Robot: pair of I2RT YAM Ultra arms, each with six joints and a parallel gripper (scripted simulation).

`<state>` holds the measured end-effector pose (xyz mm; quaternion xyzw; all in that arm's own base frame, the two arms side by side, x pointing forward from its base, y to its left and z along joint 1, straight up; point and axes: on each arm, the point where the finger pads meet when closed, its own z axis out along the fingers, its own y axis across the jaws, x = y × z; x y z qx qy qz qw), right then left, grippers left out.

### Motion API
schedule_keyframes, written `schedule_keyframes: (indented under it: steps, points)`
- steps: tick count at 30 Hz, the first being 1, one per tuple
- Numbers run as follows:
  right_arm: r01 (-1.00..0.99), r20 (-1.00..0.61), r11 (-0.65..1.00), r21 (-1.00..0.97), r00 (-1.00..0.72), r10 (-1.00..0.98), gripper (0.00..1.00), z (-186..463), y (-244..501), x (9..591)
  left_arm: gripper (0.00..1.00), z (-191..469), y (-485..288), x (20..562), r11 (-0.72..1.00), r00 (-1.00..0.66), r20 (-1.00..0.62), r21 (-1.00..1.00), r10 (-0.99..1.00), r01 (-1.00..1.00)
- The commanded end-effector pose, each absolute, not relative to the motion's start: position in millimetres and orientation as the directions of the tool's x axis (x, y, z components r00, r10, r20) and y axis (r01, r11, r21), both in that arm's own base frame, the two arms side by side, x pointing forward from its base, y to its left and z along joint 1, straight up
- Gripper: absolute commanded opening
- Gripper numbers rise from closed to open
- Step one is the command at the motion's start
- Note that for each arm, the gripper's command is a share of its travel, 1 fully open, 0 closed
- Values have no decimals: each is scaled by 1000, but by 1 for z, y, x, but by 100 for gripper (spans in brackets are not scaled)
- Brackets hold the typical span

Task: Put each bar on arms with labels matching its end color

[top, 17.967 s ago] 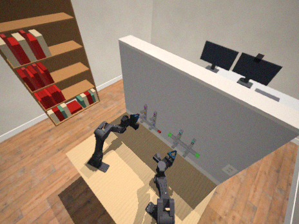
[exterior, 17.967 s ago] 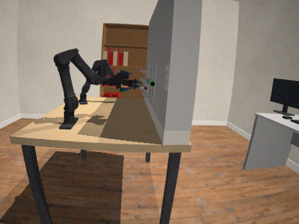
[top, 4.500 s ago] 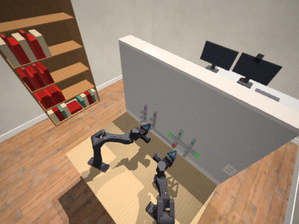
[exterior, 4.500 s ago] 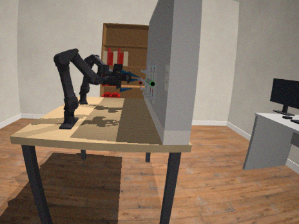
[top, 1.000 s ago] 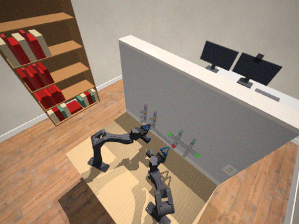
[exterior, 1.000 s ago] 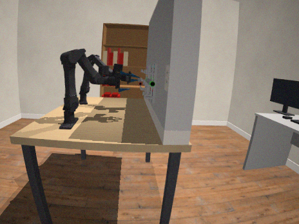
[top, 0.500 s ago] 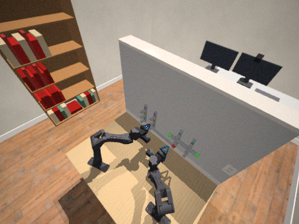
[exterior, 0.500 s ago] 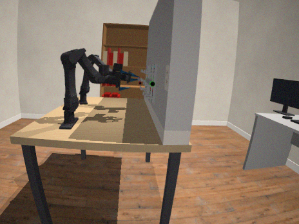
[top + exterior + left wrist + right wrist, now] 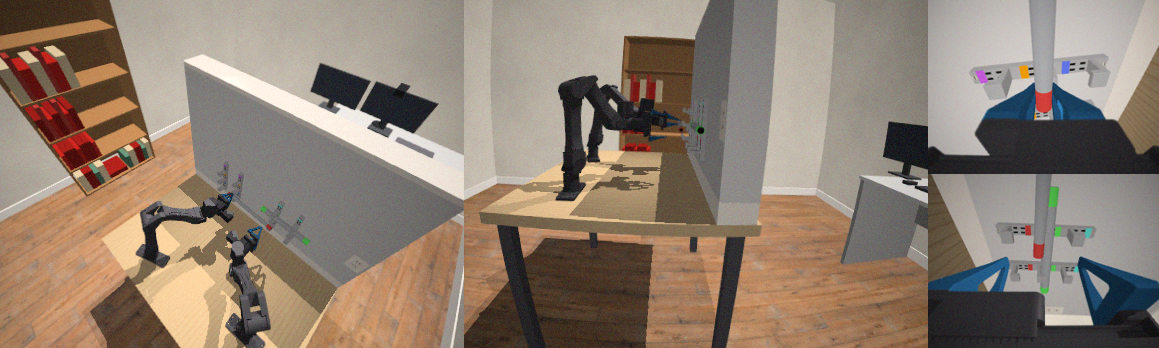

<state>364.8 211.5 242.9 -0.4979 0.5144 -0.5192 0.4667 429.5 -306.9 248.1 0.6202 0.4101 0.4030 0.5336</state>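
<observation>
My left gripper (image 9: pixel 228 196) (image 9: pixel 1043 86) is shut on the red-ended bar (image 9: pixel 1043 46) (image 9: pixel 1040 220) near one red end, in front of the left rack (image 9: pixel 240 186) (image 9: pixel 1013 69), with purple, orange and blue labels. The bar's other red end (image 9: pixel 269 227) (image 9: pixel 1039 250) stands free before the right rack (image 9: pixel 1002 227), with turquoise, green and red labels. The green-ended bar (image 9: pixel 295 232) (image 9: pixel 700 130) (image 9: pixel 1049 244) lies across the right rack's middle arms, by the green labels. My right gripper (image 9: pixel 259 238) (image 9: pixel 1043 260) is open and empty, back from the right rack; both bars show beyond its fingertips.
The grey wall panel (image 9: pixel 280 150) (image 9: pixel 714 100) carrying both racks stands along the back edge of the wooden table (image 9: pixel 190 295) (image 9: pixel 614 222). A white socket plate (image 9: pixel 360 260) is on the panel right of the right rack. The two arms stand well apart.
</observation>
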Motion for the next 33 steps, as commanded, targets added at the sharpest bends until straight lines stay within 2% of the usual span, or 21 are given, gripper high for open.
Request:
schedule_keyframes:
  steps: [1, 33]
  points:
    - [5, -8, 8, -1000, -66, -998, 100, 256, 217, 365, 0, 297, -307, 433, -2, 334, 1, 1000, 942, 3]
    - [6, -9, 8, -1000, -66, -998, 100, 255, 217, 363, 0, 296, -306, 434, -2, 334, 1, 1000, 942, 3]
